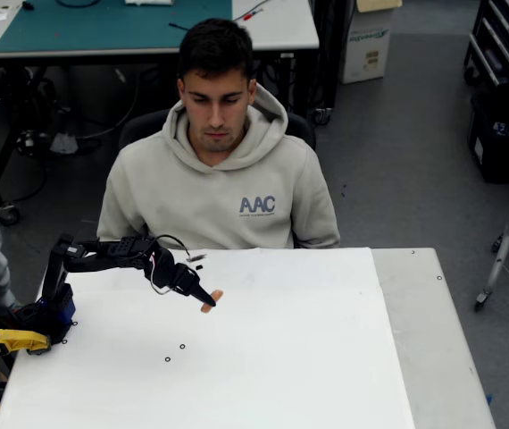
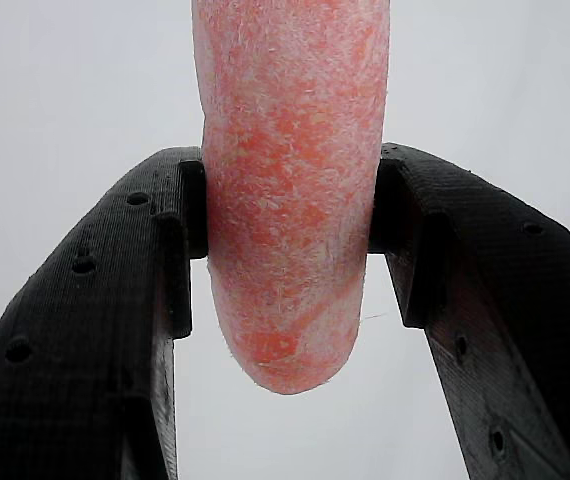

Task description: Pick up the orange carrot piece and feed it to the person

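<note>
The gripper [image 1: 208, 299] has its fingers [image 2: 115, 300] clenched on the one orange carrot piece [image 2: 290, 200], held well above the white tabletop [image 1: 308, 357] before the one person [image 1: 219, 170]. The fuzzy piece could slip or pivot if the arm swings sharply.

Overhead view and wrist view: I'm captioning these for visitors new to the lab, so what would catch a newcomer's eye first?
In the wrist view, the orange carrot piece stands out, pinched between the black end effector fingers against the white table. In the overhead view, the person in a beige hoodie sits behind the table, looking down. The black arm reaches from the table's left edge, its end effector holding the carrot piece over the white surface in front of them.
</note>
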